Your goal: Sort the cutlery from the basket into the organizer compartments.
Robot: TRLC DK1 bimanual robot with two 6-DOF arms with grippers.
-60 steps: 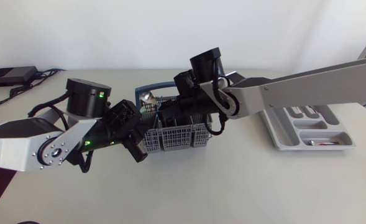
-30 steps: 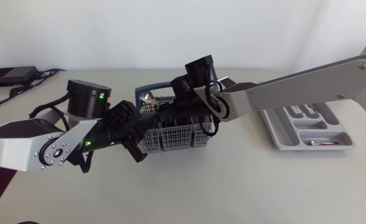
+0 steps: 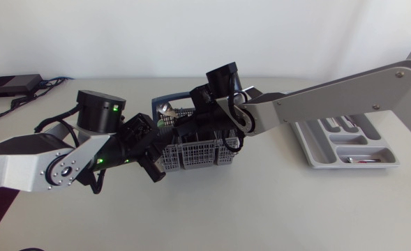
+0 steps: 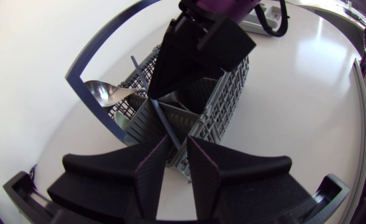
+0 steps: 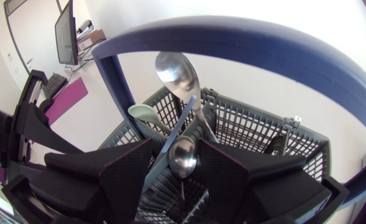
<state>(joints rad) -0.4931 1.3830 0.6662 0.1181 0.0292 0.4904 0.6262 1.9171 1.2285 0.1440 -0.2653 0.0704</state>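
- Basket (image 3: 198,155): table centre; organizer (image 3: 315,155) at its 3 o'clock.
- Left gripper (image 4: 178,146): at basket's 8 o'clock corner; grip state cannot be told.
- Right gripper (image 5: 180,149): jaws apart around spoon (image 5: 183,158); close now and you may pinch the adjacent blue handle (image 5: 181,118) too.

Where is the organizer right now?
In the head view, the organizer lies on the table at the right, well apart from the basket.

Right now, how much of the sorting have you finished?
Barely begun. Done: at least one piece lies in the front compartment of the organizer. In hand: my right pincer is down in the basket at a small spoon. Left: the big spoon and others still stand there.
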